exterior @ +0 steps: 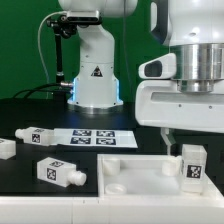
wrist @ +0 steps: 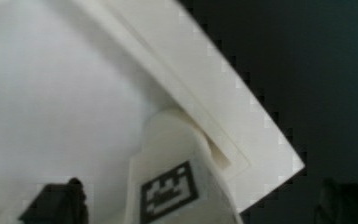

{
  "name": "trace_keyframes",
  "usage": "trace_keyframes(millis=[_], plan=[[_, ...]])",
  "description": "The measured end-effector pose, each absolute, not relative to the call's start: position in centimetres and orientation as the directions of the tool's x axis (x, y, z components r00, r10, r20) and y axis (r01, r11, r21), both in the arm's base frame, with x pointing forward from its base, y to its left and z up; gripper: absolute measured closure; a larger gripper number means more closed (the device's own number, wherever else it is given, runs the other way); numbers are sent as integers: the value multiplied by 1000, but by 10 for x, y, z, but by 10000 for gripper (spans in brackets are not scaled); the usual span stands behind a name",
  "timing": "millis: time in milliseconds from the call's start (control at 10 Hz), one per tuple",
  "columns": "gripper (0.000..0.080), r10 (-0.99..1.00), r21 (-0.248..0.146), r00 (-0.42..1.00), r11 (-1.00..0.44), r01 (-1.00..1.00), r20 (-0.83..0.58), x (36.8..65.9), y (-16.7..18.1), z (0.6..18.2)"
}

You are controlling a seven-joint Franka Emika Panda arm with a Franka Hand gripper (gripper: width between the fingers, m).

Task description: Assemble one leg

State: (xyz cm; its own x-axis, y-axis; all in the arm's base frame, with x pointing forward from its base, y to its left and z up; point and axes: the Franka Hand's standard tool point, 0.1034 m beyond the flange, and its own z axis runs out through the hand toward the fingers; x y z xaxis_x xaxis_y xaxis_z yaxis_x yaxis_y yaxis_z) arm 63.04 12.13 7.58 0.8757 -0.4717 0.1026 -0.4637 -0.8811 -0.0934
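A leg, a short white post with a black-and-white tag, stands upright on the corner of the flat white square panel that lies at the exterior view's right. My gripper hangs just above it, one finger showing beside the post. In the wrist view the leg sits between my two dark fingertips, which stand wide apart and do not touch it. My gripper is open. The panel fills most of that view.
Three more tagged legs lie on the black table at the exterior view's left: one, one and one at the edge. The marker board lies behind the panel. The arm's base stands at the back.
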Motion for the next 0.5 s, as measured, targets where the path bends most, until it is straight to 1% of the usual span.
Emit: trace_keyframes(millis=[100, 200, 300, 400, 500], plan=[[151, -315, -58, 940, -949, -310, 130, 635, 121, 76], [151, -270, -54, 953, -963, -265, 136, 637, 121, 75], [275, -294, -57, 946, -956, -289, 134, 637, 122, 75], [275, -307, -59, 942, -952, -302, 133, 637, 122, 75], [414, -308, -59, 942, -951, -303, 133, 637, 121, 74]])
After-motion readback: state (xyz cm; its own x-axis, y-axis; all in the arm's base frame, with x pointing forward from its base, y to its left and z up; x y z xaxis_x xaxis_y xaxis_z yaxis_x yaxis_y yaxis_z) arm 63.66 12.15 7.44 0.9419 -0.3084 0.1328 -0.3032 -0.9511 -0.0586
